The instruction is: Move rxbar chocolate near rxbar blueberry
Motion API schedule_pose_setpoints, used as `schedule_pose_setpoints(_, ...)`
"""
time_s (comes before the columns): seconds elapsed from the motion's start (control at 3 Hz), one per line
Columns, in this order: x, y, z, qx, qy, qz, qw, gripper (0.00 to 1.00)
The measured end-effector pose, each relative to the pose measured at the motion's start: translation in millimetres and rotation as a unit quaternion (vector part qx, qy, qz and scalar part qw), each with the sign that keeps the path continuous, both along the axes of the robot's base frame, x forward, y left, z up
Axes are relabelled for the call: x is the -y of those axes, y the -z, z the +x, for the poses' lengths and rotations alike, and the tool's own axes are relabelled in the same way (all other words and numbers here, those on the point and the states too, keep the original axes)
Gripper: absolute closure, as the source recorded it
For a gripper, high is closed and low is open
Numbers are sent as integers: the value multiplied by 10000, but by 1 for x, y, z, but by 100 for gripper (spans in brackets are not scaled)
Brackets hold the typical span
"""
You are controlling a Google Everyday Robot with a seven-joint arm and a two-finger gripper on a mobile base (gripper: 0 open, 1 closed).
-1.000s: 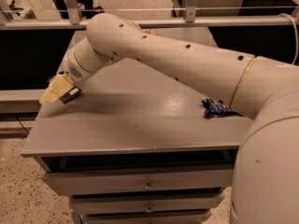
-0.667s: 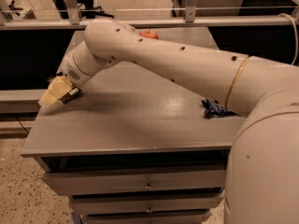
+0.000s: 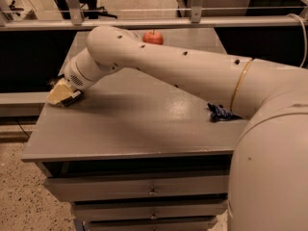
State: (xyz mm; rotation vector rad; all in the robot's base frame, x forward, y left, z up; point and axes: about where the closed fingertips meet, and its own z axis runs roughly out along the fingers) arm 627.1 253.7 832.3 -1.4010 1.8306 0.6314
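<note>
My gripper is down at the table's left edge, at the end of the long white arm that reaches across the table from the right. A small dark flat shape shows right under the gripper's tan tip. It may be the black rxbar chocolate, but most of it is hidden. The rxbar blueberry, in a crinkled navy wrapper, lies on the right side of the table, partly covered by my arm.
A red apple sits at the far middle of the grey table. Drawers run below the table's front edge. A metal rail crosses behind the table. My arm's bulk fills the right side of the view.
The upper arm has shifted a little, so the apple behind it now shows. The gripper has stayed at the table's left edge.
</note>
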Motion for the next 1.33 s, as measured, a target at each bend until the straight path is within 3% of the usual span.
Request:
schedule_pose_setpoints(0.67, 7, -1, 1, -1, 92, -69, 9999, 87)
schedule_pose_setpoints(1.0, 20, -8, 0, 77, 90, -231, 9997, 100)
schedule_pose_setpoints(1.33, 63, -37, 4, 392, 5, -520, 9979, 100)
